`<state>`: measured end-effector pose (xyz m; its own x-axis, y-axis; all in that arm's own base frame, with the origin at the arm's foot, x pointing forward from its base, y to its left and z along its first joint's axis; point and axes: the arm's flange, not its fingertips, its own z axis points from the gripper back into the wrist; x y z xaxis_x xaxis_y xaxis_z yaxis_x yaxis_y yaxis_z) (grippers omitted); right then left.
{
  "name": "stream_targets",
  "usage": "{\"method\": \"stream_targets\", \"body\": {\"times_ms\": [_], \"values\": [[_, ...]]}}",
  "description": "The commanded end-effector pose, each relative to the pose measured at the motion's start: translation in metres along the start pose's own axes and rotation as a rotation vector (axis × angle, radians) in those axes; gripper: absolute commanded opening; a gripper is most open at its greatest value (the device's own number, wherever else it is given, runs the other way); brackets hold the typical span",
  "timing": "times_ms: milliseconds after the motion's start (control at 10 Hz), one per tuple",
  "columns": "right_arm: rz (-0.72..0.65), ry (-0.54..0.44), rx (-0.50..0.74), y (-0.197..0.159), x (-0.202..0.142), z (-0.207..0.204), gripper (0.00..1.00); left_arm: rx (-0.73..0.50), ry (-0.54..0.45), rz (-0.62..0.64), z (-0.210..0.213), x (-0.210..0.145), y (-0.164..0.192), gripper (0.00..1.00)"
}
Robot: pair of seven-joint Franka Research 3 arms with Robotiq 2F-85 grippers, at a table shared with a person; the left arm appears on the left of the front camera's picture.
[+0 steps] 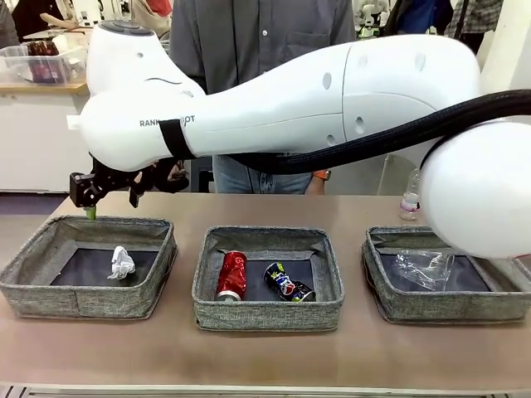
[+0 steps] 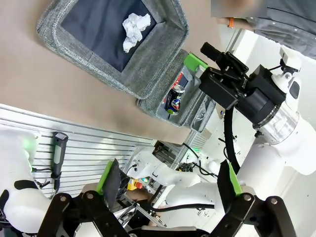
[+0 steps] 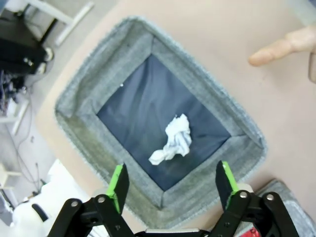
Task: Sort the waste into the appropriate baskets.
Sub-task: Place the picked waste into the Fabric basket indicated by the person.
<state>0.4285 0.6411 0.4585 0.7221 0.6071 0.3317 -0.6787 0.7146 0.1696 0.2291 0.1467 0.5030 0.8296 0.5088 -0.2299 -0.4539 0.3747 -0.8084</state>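
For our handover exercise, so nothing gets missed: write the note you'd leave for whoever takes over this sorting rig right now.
Right gripper: fingers open, empty, above the left basket.
Left gripper: fingers open, empty, raised.
Done: paper wad in the left basket; red can and dark Pepsi can in the middle basket; plastic cup in the right basket.
Left: the water bottle, standing on the table behind the right basket.

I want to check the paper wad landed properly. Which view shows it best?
The right wrist view: the paper wad lies centred below, on the dark base of its basket. The front view shows it small and low-angled; the left wrist view shows it near the top edge.
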Motion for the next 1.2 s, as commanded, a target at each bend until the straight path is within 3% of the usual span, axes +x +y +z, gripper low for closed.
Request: {"method": "stream_targets", "body": {"times_ms": [0, 300, 400, 700, 800, 1100], "values": [[-0.031, -0.009, 0.016, -0.006, -0.016, 0.011, 1.0, 0.006, -0.003, 0.005, 0.002, -0.001, 0.002, 1.0], [-0.102, -0.011, 0.094, -0.028, -0.04, 0.046, 1.0, 0.028, 0.023, -0.022, -0.008, -0.005, -0.005, 1.0], [-0.144, -0.014, 0.11, -0.047, -0.06, 0.07, 1.0, 0.008, 0.095, -0.05, -0.023, -0.01, -0.013, 1.0], [-0.325, -0.006, 0.084, -0.107, -0.145, 0.143, 1.0, -0.062, 0.307, -0.168, -0.096, -0.038, -0.05, 1.0], [-0.385, -0.009, 0.062, -0.124, -0.173, 0.16, 1.0, -0.083, 0.332, -0.188, -0.117, -0.046, -0.061, 1.0], [-0.591, -0.146, 0.199, -0.184, -0.259, 0.206, 1.0, -0.164, 0.427, -0.169, -0.182, -0.074, -0.088, 1.0]]}}
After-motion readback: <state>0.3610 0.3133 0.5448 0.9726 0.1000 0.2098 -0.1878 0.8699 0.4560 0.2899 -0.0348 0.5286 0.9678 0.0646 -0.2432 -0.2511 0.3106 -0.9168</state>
